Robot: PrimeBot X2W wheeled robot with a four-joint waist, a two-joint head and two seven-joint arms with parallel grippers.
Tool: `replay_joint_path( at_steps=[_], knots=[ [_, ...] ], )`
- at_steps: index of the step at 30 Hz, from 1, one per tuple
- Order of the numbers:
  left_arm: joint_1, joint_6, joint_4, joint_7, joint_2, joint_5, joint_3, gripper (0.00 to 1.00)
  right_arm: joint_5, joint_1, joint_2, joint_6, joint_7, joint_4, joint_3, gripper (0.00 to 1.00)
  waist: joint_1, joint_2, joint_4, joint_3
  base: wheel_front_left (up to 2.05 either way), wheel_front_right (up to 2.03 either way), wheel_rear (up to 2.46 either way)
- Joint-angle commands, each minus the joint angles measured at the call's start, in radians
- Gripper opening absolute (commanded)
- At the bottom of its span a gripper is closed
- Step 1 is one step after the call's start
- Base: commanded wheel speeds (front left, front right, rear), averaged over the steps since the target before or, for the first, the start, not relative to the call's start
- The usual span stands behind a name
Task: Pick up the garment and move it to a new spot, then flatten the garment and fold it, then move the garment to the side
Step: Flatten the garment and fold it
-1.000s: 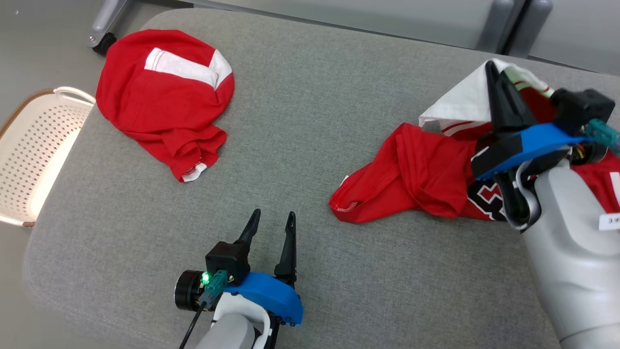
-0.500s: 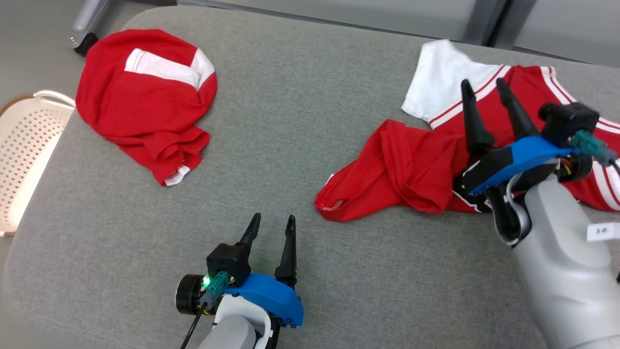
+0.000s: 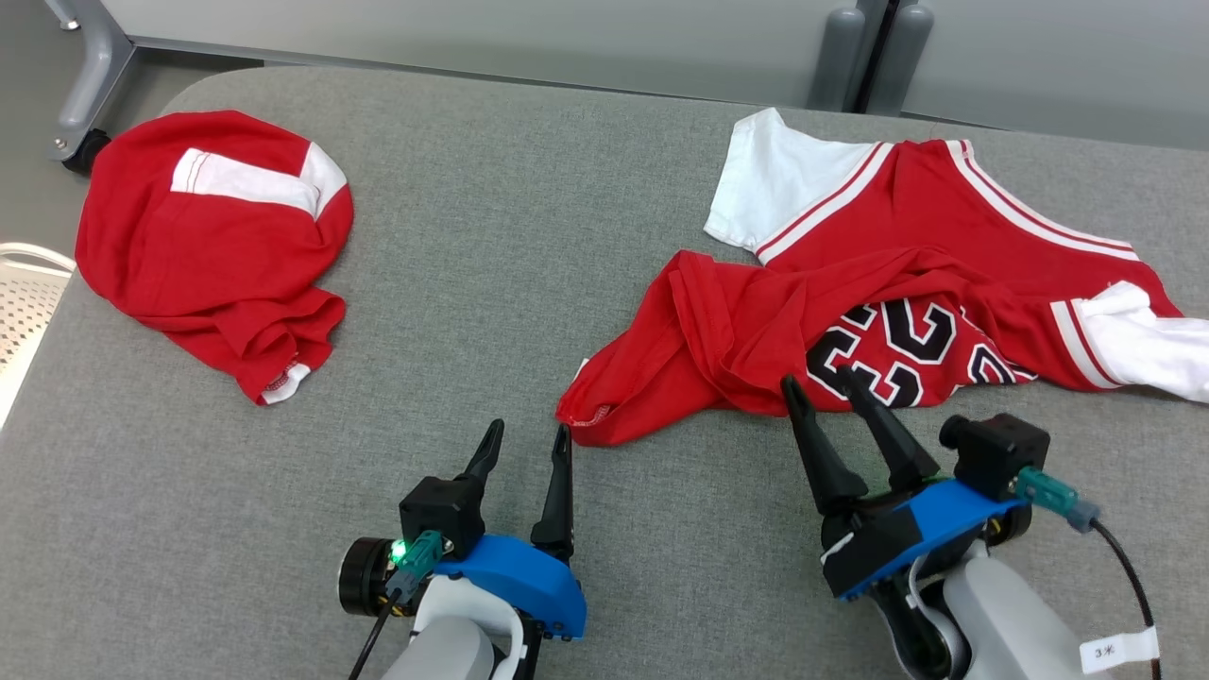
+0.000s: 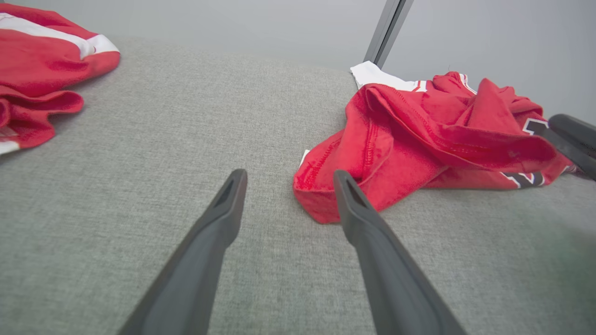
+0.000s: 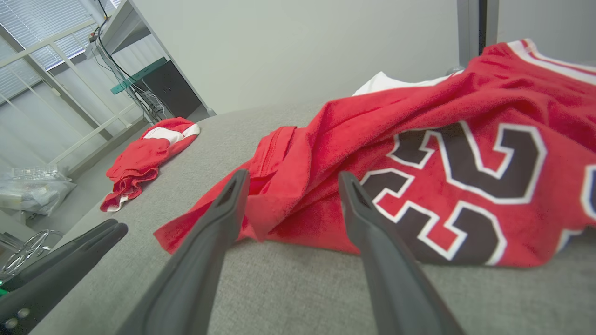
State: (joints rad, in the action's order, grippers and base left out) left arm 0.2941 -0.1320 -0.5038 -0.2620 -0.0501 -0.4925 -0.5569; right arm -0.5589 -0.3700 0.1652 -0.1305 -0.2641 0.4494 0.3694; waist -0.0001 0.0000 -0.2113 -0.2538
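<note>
My left fingers (image 3: 561, 472) and right fingers (image 3: 817, 453) are spread open and empty. The red jersey (image 3: 850, 246) lies on the counter (image 3: 529, 236) just ahead of their tips, its near half bunched. I judge the first move done, with 3 steps left: flattening, folding and moving it aside.

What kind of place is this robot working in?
Likely a lab set up for folding practice: a grey padded table holding a red numbered jersey and another red garment, a white perforated basket beside it, and a desk with trailing cables.
</note>
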Motion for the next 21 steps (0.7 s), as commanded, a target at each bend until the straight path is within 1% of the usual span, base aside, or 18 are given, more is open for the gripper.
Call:
replay_joint_path(
  at_steps=[1, 4, 7, 10, 11, 12, 13, 16, 21],
  knots=[
    [-0.004, 0.006, -0.001, -0.005, -0.001, 0.003, 0.008, 1.00, -0.022, 0.036, 0.004, 0.000, 0.000, -0.013, 0.021, 1.00, 0.0001, 0.0000, 0.002, 0.004, 0.00, 0.00, 0.00],
    [-0.009, 0.008, 0.001, -0.005, 0.000, 0.002, 0.010, 1.00, -0.026, 0.054, 0.014, 0.000, 0.000, -0.014, 0.057, 1.00, 0.0001, 0.0000, 0.002, 0.006, 0.00, 0.00, 0.00],
    [-0.010, 0.010, 0.003, -0.005, 0.000, 0.001, 0.011, 1.00, -0.022, 0.050, 0.013, 0.000, 0.000, -0.006, 0.062, 1.00, 0.0001, 0.0000, 0.000, 0.005, 0.00, 0.00, 0.00],
    [-0.009, 0.011, 0.006, -0.005, 0.000, 0.002, 0.006, 1.00, -0.009, 0.026, -0.003, 0.000, 0.000, 0.006, 0.048, 1.00, 0.0001, 0.0000, -0.006, 0.001, 0.00, 0.00, 0.00],
    [-0.008, 0.012, 0.006, -0.005, 0.000, 0.001, 0.005, 1.00, -0.005, 0.019, -0.009, 0.000, 0.000, 0.010, 0.045, 0.96, 0.0001, 0.0000, -0.009, -0.001, 0.00, 0.00, 0.00],
    [-0.008, 0.013, 0.005, -0.005, 0.000, 0.000, 0.004, 1.00, 0.000, 0.015, -0.016, 0.000, 0.000, 0.015, 0.046, 0.49, 0.0001, 0.0000, -0.013, -0.002, 0.00, 0.00, 0.00],
    [-0.009, 0.013, 0.005, -0.005, 0.000, -0.002, 0.005, 1.00, 0.007, 0.010, -0.016, 0.000, 0.000, 0.019, 0.051, 0.00, 0.0001, 0.0000, -0.016, -0.002, 0.00, 0.00, 0.00],
    [-0.016, 0.014, 0.001, -0.005, 0.000, -0.003, 0.008, 1.00, 0.023, -0.004, -0.019, 0.000, 0.000, 0.006, 0.059, 0.00, 0.0001, 0.0000, -0.023, -0.001, 0.00, 0.00, 0.00],
    [-0.026, 0.016, -0.006, -0.005, 0.000, -0.006, 0.012, 1.00, 0.059, -0.010, -0.011, 0.000, 0.000, -0.079, 0.110, 0.00, 0.0001, 0.0000, -0.029, 0.013, 0.00, 0.00, 0.00]
  ],
)
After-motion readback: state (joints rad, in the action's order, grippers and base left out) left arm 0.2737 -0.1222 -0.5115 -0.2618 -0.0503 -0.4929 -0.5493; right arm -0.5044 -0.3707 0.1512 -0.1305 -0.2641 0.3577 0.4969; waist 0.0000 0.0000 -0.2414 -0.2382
